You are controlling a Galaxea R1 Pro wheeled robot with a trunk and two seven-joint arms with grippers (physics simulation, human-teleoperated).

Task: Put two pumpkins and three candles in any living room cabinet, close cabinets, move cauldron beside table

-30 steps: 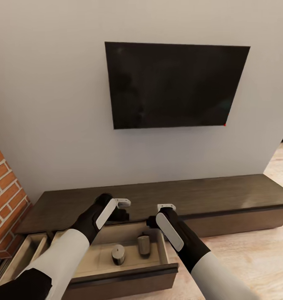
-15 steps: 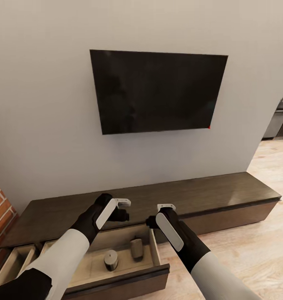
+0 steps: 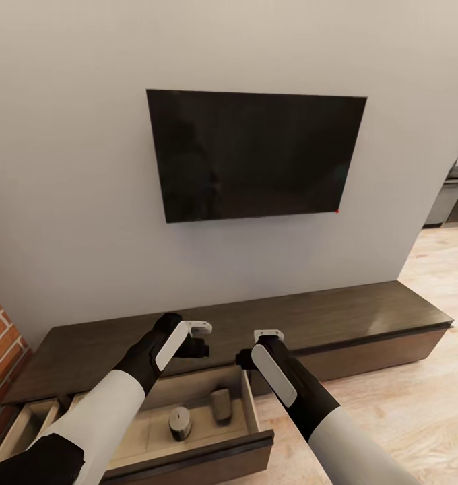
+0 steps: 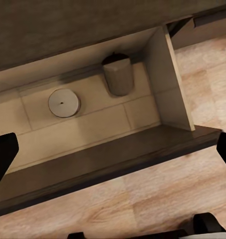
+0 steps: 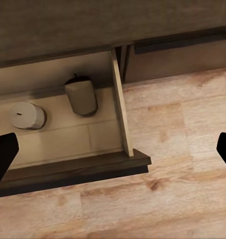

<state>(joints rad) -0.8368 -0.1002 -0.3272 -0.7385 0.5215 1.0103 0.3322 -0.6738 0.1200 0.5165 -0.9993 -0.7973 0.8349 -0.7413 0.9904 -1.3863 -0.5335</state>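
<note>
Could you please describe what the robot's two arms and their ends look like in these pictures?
Both arms have glossy white upper segments and matte black forearms, each bearing a long white oval panel. A small pale grey block sits near each wrist. The left pincer and right pincer are black, with dark fingers.

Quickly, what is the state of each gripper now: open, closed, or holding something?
Left gripper: open, holding nothing, above the pulled-out drawer.
Right gripper: open, holding nothing.
</note>
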